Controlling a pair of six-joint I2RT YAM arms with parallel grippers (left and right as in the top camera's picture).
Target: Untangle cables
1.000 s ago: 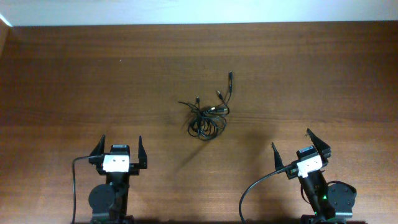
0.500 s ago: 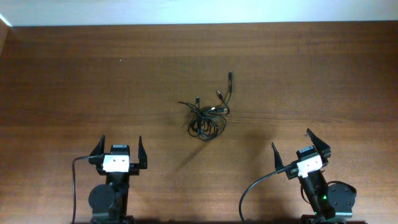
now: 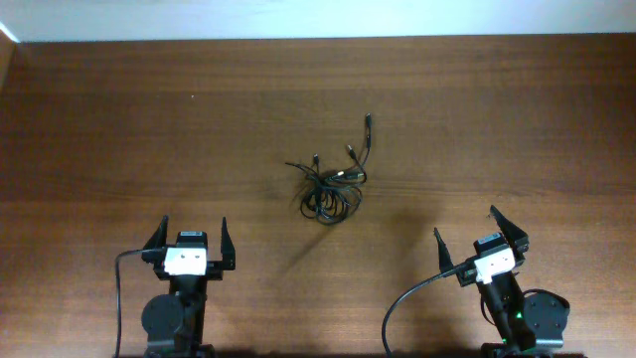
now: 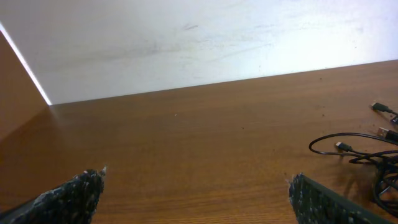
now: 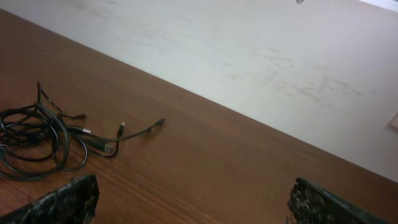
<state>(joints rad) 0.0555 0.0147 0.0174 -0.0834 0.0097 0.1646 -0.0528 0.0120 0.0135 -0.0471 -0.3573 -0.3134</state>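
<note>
The cables [image 3: 331, 184] lie in one tangled black bundle near the middle of the wooden table, with several plug ends sticking out toward the far side. The bundle also shows at the right edge of the left wrist view [image 4: 367, 155] and at the left of the right wrist view [image 5: 43, 140]. My left gripper [image 3: 189, 239] is open and empty near the front left, well short of the bundle. My right gripper [image 3: 479, 231] is open and empty near the front right, also apart from the bundle.
The brown wooden table [image 3: 149, 129] meets a white wall [image 3: 318, 18] along its far edge. Thick black robot cables [image 3: 397, 308] run from the arm bases at the front edge.
</note>
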